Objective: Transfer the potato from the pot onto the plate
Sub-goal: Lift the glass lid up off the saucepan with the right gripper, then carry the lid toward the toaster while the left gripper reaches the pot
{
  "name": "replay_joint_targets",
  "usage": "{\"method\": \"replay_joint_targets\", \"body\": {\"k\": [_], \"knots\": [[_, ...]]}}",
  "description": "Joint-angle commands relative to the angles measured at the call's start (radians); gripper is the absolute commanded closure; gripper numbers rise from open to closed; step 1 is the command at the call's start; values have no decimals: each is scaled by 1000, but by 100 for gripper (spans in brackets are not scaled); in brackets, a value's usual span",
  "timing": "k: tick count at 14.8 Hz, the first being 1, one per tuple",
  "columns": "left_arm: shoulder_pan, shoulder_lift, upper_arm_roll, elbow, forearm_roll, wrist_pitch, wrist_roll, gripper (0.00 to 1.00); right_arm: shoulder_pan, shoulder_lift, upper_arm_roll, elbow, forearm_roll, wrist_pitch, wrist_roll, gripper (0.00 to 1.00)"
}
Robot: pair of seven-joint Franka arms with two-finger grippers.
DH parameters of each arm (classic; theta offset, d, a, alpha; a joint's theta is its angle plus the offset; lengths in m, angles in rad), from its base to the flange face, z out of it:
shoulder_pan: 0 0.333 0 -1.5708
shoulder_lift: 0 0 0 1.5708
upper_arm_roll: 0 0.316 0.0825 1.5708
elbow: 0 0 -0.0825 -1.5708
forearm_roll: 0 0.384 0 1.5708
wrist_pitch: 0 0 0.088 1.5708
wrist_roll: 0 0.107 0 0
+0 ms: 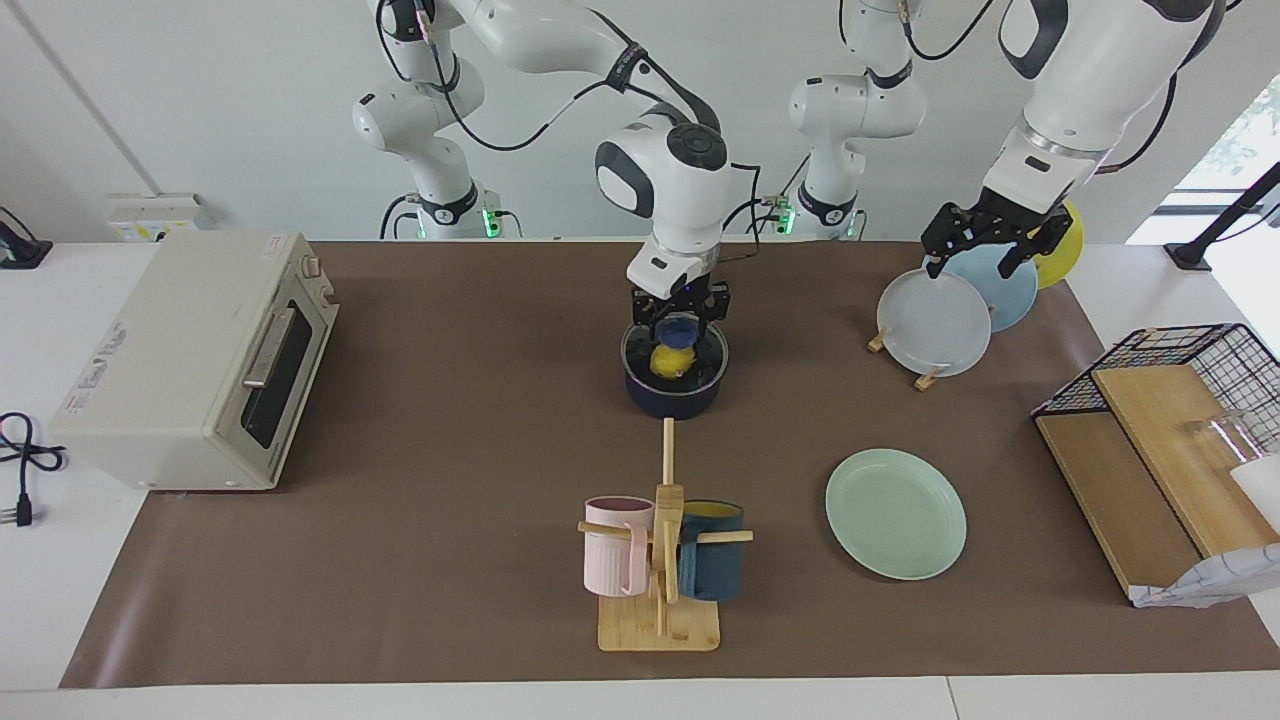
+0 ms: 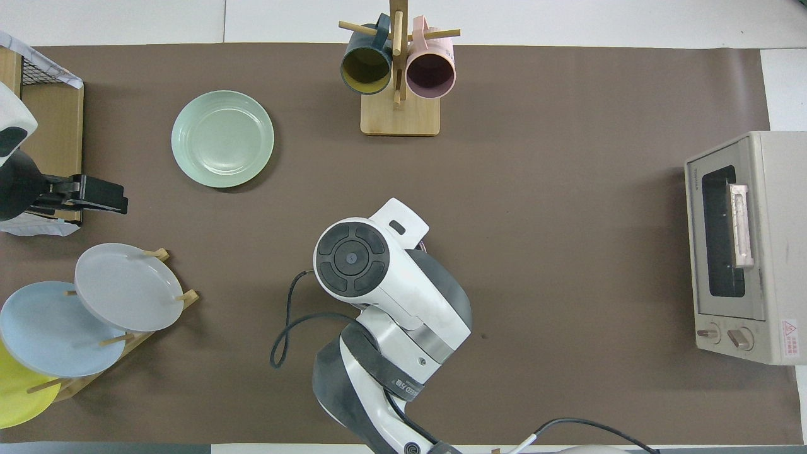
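The yellow potato (image 1: pixel 668 362) lies inside the navy-blue pot (image 1: pixel 676 398) at the middle of the table. My right gripper (image 1: pixel 678 338) hangs straight down over the pot, just above the potato. In the overhead view the right arm hides the pot and the potato. The mint-green plate (image 1: pixel 895 513) lies empty, farther from the robots than the pot and toward the left arm's end; it also shows in the overhead view (image 2: pixel 222 139). My left gripper (image 1: pixel 982 250) waits open and empty over the plate rack; it also shows in the overhead view (image 2: pixel 94 194).
A rack (image 1: pixel 925 378) holds a grey-white plate (image 1: pixel 934 322), a light blue plate (image 1: pixel 1010 285) and a yellow plate (image 1: pixel 1065 245). A mug tree (image 1: pixel 662 560) with a pink and a teal mug stands farther out than the pot. A toaster oven (image 1: pixel 190 360) and a wire basket (image 1: pixel 1180 350) stand at the table's ends.
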Motion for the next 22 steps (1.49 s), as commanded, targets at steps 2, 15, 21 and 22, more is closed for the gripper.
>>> {"method": "replay_joint_targets", "body": {"k": [2,15,21,22], "knots": [[-14,-25,-6,-32,8,27,-5,0,1,-29,1,-36,-8,30,-7,56],[-193,-37,-8,-84,8,81,-263,0,-325,-99,-6,77,0,-171,-434,70],[-399,-34,-11,-206,8,225,-607,0,-602,-148,-6,-85,0,-84,-821,70],[-430,-31,-11,-246,8,278,-667,0,-636,-165,-6,-151,0,-26,-874,70]]}}
